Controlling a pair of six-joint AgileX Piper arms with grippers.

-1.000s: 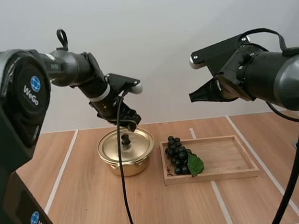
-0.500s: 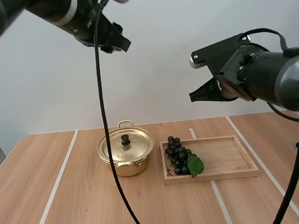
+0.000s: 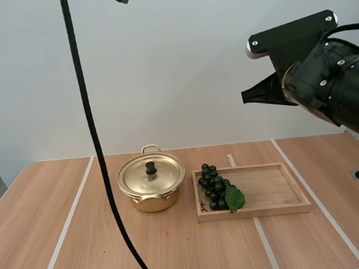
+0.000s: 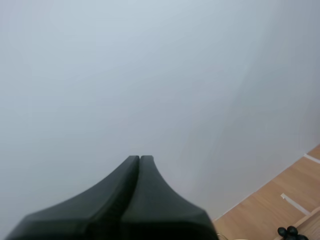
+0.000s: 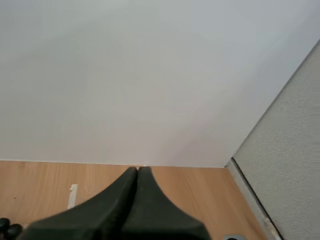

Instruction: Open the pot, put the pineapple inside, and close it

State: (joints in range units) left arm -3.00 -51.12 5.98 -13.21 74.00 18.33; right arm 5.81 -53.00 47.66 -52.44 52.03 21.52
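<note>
The left gripper (image 4: 139, 158) hung high above the table (image 3: 76, 244), its two fingers pressed together into one dark wedge with nothing between them. Well below it stood the golden pot (image 3: 152, 193), its lid (image 3: 151, 174) on and the black knob (image 3: 150, 168) upright in the middle. Just beside the pot, on the side toward the right gripper (image 3: 246, 96), lay the wooden tray (image 3: 272, 192), with the bunch of grapes (image 3: 213, 185) and its green leaf (image 3: 235, 197) at the end nearest the pot. The right gripper was raised well above the tray, its fingers lying flat against each other and empty, with the grapes below it
</note>
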